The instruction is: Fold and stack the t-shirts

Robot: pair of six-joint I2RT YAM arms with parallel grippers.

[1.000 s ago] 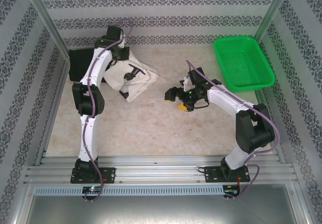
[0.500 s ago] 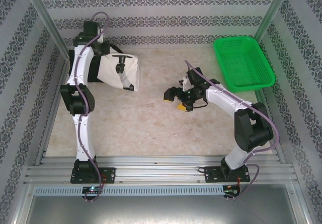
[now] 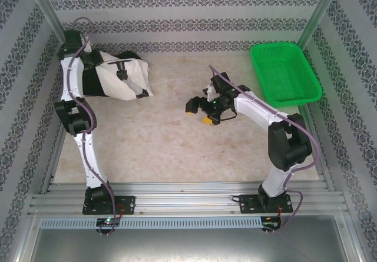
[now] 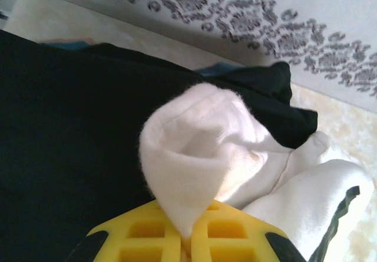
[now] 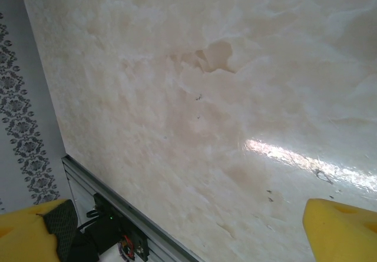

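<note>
At the far-left corner, your left hand clamps the cream t-shirt over the black t-shirt; looks limp and light, so take hems; right hand gapes empty.

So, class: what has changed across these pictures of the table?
The left hand, shut on the cream shirt, swung left toward the far corner, dragging it partly over the black shirt. The right hand, open, crept slightly left. The basket stayed put.
</note>
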